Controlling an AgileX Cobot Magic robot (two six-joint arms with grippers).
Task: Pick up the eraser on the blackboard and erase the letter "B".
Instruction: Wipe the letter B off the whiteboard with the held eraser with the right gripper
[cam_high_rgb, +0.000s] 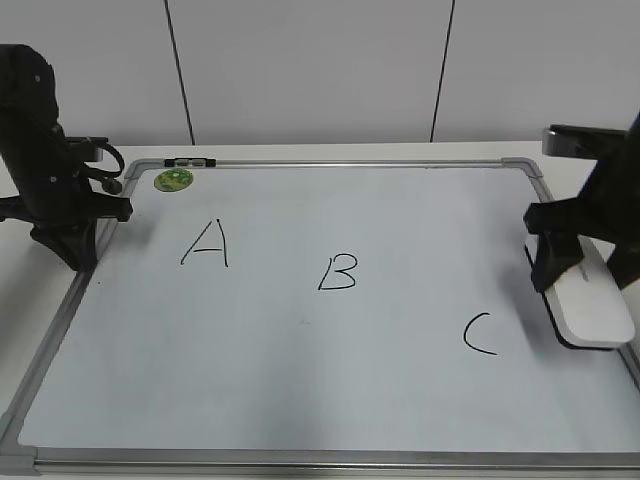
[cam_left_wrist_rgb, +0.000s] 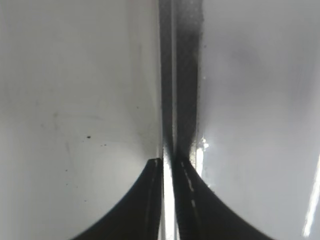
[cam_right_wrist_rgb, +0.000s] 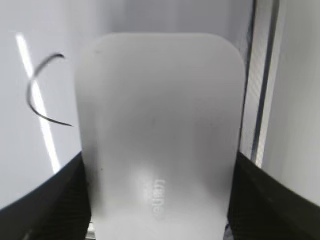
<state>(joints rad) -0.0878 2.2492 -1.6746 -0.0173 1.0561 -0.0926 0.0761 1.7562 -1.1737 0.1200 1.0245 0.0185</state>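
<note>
The white eraser (cam_high_rgb: 595, 305) lies near the right edge of the blackboard (cam_high_rgb: 300, 370), just right of the letter C (cam_high_rgb: 480, 335). My right gripper (cam_high_rgb: 587, 283) straddles the eraser, one finger against each long side. In the right wrist view the eraser (cam_right_wrist_rgb: 160, 125) fills the gap between the fingers of the right gripper (cam_right_wrist_rgb: 160, 155), with no gap showing. The letter "B" (cam_high_rgb: 338, 272) is in the board's middle, untouched. My left gripper (cam_high_rgb: 75, 255) is shut on the board's left frame. In the left wrist view the left gripper (cam_left_wrist_rgb: 168, 160) grips the frame (cam_left_wrist_rgb: 172, 75).
The letter A (cam_high_rgb: 207, 245) is left of the B. The C also shows in the right wrist view (cam_right_wrist_rgb: 42, 90). A round green sticker (cam_high_rgb: 173, 180) sits at the top left corner, with a small black and white clip (cam_high_rgb: 190, 161) on the top frame.
</note>
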